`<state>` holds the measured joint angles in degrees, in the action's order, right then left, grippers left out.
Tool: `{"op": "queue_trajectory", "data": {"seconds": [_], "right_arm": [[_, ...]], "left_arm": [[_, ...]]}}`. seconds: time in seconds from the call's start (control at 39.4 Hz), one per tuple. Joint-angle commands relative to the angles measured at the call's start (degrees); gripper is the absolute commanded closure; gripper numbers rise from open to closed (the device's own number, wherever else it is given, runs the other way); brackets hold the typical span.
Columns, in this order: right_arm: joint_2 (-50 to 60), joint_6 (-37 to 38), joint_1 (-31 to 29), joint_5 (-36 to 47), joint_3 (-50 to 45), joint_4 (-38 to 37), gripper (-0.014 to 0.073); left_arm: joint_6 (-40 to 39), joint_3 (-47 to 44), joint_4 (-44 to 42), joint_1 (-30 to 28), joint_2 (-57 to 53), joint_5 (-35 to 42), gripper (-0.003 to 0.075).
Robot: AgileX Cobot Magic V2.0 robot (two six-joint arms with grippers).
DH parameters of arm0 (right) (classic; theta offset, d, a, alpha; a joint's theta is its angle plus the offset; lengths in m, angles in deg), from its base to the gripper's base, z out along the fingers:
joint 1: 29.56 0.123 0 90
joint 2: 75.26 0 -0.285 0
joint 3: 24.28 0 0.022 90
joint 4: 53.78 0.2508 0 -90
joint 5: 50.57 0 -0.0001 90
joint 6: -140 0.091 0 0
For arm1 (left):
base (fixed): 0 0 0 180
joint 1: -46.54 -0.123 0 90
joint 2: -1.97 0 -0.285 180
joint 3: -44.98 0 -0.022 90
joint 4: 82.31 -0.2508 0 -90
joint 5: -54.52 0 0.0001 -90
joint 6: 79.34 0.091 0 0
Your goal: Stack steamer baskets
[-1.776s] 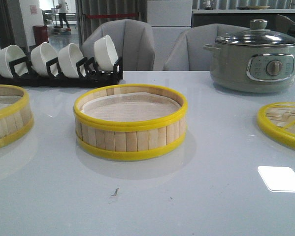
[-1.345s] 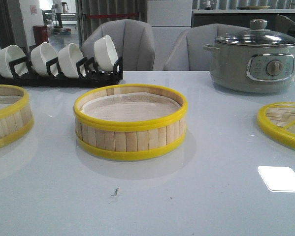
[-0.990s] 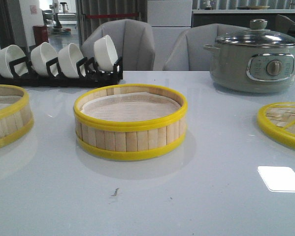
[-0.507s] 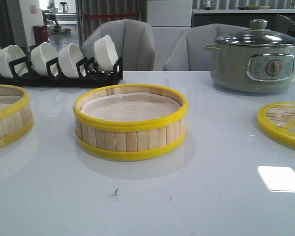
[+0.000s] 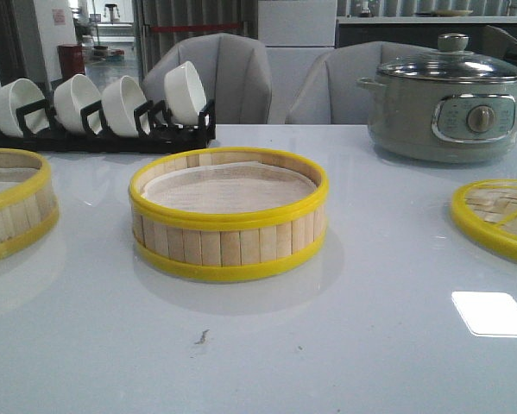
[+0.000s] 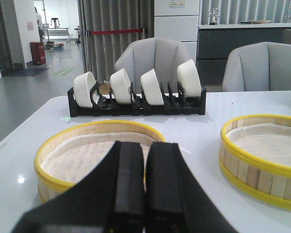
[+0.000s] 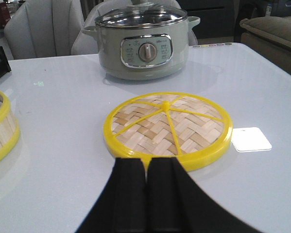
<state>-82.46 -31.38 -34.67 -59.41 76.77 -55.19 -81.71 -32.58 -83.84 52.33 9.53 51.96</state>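
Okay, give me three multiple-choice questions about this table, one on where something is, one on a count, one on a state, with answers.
1. Where does the woven lid lie?
A. On a steamer basket
B. Flat on the table, in front of the electric pot
C. In the bowl rack

2. How many white bowls stand in the black rack?
A. Two
B. Four
C. Six

3. How is the left gripper?
A. Shut, holding nothing
B. Wide open
C. Shut on a bowl

Answers: B, the right wrist view shows the lid on the table before the pot; B, four show in the rack; A, its fingers meet with nothing between.

Bare table (image 5: 362,345) before centre basket (image 5: 229,216)
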Motion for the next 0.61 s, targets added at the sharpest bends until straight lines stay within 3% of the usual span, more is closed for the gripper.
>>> {"op": "queue_trajectory", "data": {"seconds": [0.0,0.13,0.2,0.43,0.58], "right_arm": [[1.22,-0.26,-0.14,4.74,0.86,-0.14,0.0539],[1.22,-0.26,-0.14,4.74,0.86,-0.14,0.0539],[1.22,-0.26,-0.14,4.74,0.86,-0.14,0.0539],[1.22,-0.26,-0.14,4.74,0.86,-0.14,0.0539],[1.22,-0.26,-0.14,4.74,0.86,-0.14,0.0539]], "left_arm": [[-0.28,0.02,0.39,0.06,-0.79,4.22,0.0632],[-0.54,2.98,3.79,1.50,0.89,3.55,0.0632],[-0.55,8.42,2.31,2.48,5.23,-0.94,0.0632],[-0.55,36.53,-4.73,2.77,26.92,-22.73,0.0632],[-0.55,54.71,-6.61,2.77,40.60,-30.72,0.0632]]}}
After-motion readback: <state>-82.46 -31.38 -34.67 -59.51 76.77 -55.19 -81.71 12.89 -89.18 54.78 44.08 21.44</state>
